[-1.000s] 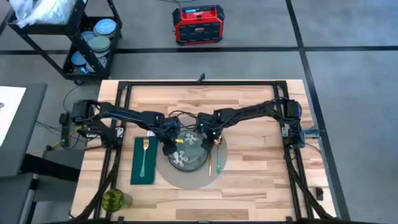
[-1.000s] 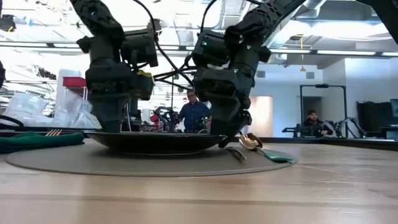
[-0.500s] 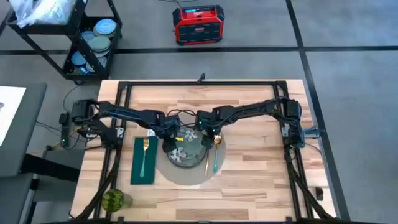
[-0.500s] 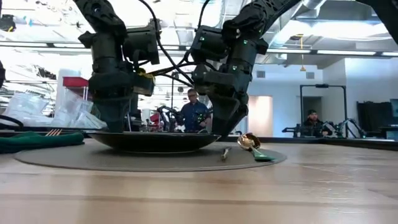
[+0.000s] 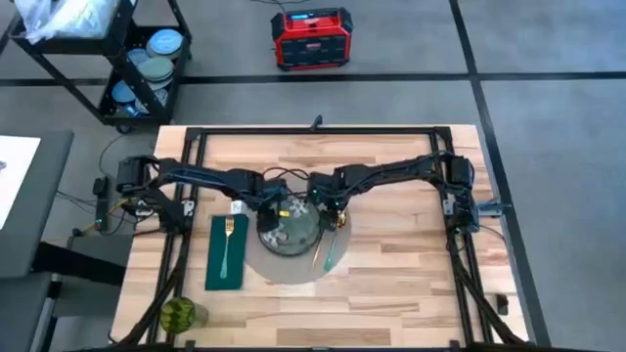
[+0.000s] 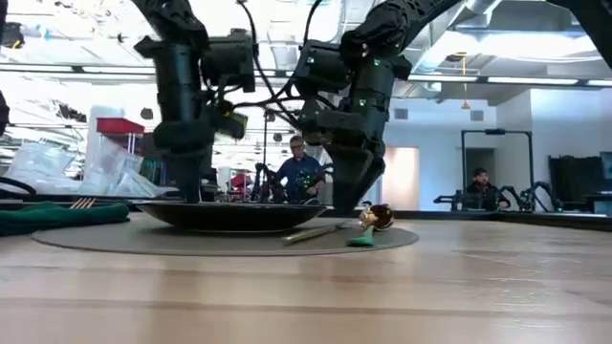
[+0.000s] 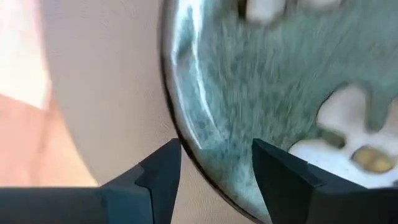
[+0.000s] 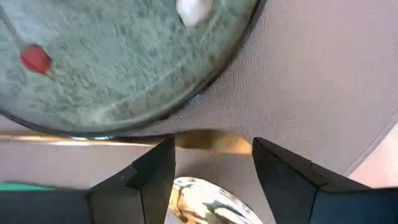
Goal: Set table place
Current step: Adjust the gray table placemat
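I've got both grippers down on the placemat [image 5: 284, 266], which sits mid-table [image 5: 411, 284] toward the front edge. My left gripper [image 7: 214, 158] has its fingers apart w/ the plate [image 5: 287, 228] rim between them, not closed on it; looks like I'm straddling the rim to nudge plate and mat as one. My right gripper [image 8: 211, 158] is also spread, over the knife [image 8: 93, 140] and spoon [image 8: 205, 202], which lie just beside the plate on its right, prob. so I can square them up. Napkin [image 5: 225, 252] lies left of the mat w/ the fork [image 5: 228, 244] on top. Count: 1 mat, 1 plate, 1 napkin, 1 fork, 1 knife, 1 spoon; also 1 green glass [image 5: 180, 315] at the front-left corner.
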You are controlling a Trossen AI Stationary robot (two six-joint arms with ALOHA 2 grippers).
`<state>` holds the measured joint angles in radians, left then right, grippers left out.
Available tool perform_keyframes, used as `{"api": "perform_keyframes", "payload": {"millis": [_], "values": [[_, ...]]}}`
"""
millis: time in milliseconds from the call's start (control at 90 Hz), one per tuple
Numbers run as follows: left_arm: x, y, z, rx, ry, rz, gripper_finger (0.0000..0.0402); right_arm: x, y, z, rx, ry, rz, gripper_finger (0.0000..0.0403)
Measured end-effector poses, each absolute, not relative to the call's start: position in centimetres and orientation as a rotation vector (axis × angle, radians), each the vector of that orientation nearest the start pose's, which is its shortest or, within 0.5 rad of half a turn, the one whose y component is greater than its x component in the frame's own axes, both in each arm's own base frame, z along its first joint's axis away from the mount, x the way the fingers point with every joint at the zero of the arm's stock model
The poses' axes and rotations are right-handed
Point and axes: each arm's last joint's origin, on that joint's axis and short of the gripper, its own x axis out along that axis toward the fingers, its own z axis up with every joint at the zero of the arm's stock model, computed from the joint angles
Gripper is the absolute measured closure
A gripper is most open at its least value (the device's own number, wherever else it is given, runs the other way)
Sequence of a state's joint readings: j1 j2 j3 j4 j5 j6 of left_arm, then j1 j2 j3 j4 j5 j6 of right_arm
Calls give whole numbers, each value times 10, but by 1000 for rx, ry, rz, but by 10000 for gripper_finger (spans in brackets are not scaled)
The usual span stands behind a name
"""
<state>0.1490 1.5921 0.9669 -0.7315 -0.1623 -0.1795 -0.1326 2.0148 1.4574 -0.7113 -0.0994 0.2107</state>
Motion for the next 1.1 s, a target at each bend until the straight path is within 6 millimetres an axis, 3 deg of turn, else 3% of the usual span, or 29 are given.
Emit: {"api": "perform_keyframes", "payload": {"millis": [244, 489, 689, 1100], "values": [[281, 53, 193, -108, 1320, 432, 227, 409, -59, 192, 284, 1187, -172, 225], [268, 73, 197, -59, 1425, 530, 247, 403, -92, 192, 256, 1179, -252, 388], [254, 96, 197, -92, 1497, 603, 260, 393, -111, 180, 284, 1212, -291, 401], [246, 112, 197, -133, 1522, 644, 263, 382, -91, 148, 241, 1267, -216, 403]]}}
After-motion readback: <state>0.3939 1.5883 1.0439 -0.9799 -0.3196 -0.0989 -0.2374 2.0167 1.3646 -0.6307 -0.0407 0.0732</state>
